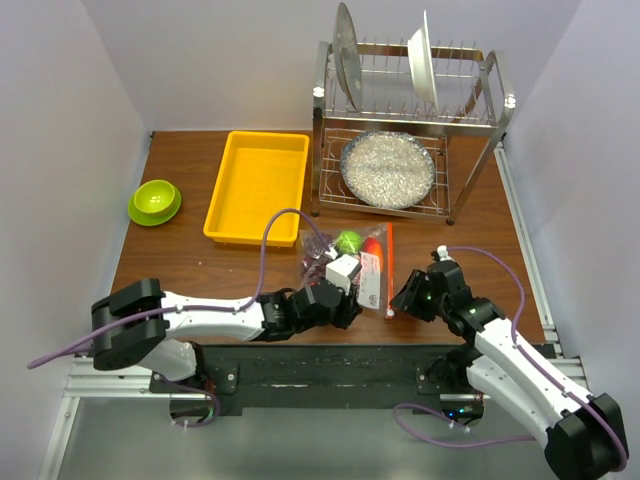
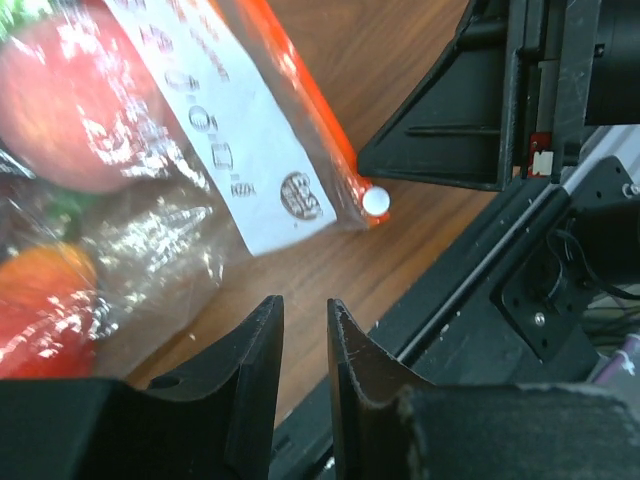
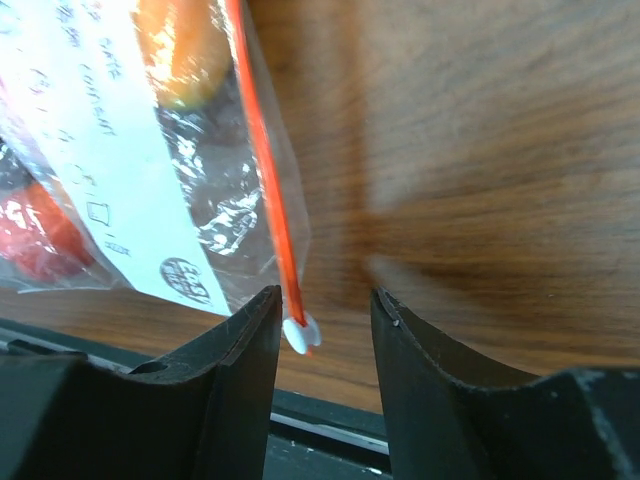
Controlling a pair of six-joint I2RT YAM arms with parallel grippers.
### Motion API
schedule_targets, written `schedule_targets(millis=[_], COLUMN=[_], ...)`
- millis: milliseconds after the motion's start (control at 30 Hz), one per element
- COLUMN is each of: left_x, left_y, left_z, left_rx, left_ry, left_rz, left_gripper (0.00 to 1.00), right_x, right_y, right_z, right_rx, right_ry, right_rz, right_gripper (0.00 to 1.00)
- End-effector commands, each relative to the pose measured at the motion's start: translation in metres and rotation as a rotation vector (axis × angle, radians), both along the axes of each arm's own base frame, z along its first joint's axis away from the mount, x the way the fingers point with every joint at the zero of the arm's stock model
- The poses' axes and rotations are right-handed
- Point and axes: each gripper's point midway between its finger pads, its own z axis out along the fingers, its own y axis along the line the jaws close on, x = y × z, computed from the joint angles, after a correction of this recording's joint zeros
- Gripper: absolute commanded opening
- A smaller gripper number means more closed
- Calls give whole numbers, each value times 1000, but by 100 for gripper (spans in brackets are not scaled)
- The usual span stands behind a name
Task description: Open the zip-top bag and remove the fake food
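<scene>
Plastic of the bag [image 1: 362, 262] is clear and crinkly, with a white printed label [image 1: 370, 282] on its face and an orange-red zip [image 1: 389, 265] along one edge. Food [image 1: 350, 243] shows through it: green, red and dark purple pieces, crowded toward the upper end.

In the top view the bag lies flat on the table [image 1: 200, 270] at lower centre of the frame. Its long axis runs up and down the frame, and the zip is on its right edge. The white slider [image 3: 300, 335] sits at the zip's lower end, by the table's near edge.

The right gripper [image 3: 325, 295] is partly open, its fingers either side of the slider, which lies just beside the picture-left finger. The left gripper [image 2: 305, 305], at the bag's lower left, has only a narrow gap between its fingers and holds nothing.
</scene>
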Motion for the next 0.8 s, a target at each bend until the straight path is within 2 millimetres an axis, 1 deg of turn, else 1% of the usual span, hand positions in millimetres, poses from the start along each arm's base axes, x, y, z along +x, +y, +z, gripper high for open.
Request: schedule_targets(millis=[0, 67, 100, 167, 233, 400, 533, 667, 767], left_x=[-14, -16, -18, -19, -20, -21, -20, -18, -15], left_y=[-17, -19, -21, -23, -25, -27, -26, -26, -29], left_z=[2, 0, -1, -2, -4, -11, -18, -16, -18], left_rx=[-139, -165, -175, -197, -210, -242, -258, -283, -291], left_ry=[90, 108, 116, 128, 145, 174, 204, 208, 216], left_rz=[-26, -26, -31, -32, -25, -10, 17, 34, 38], left_gripper=[29, 29, 29, 30, 30, 34, 35, 38, 39], right_x=[5, 1, 3, 0, 2, -1, -5, -6, -7], right_y=[14, 17, 20, 22, 26, 26, 24, 23, 23], right_z=[3, -4, -3, -8, -6, -7, -7, -5, -6], right_rx=[114, 131, 149, 174, 201, 223, 229, 229, 230], right_ry=[-38, -12, -24, -7, -18, -19, -30, -40, -35], right_rz=[-7, -5, -2, -6, -6, -18, -23, -23, -18], right_gripper=[44, 44, 44, 43, 43, 37, 35, 35, 30])
